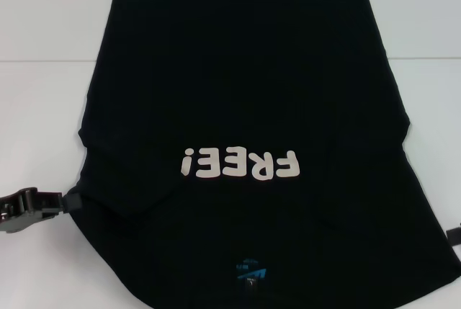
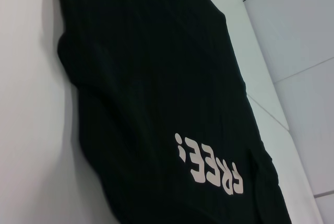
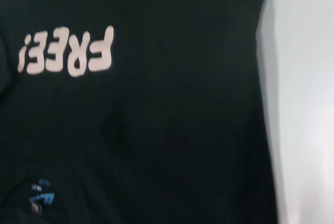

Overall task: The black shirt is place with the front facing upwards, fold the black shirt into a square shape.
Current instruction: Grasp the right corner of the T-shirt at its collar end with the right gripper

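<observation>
Shirt (image 1: 245, 107) lies flat on the white table (image 1: 43, 21), front up, lettering (image 1: 240, 164) reading upside down, blue label (image 1: 250, 271) at the near edge; left gripper (image 1: 68, 201) at its left edge, right gripper (image 1: 455, 235) barely visible at its right edge, the left closed on the cloth, the right part open and empty.

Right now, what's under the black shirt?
The black shirt lies flat on a white table that shows around its edges. Whatever lies beneath the cloth is covered. The left gripper sits at its left edge, the right gripper at its right.
</observation>
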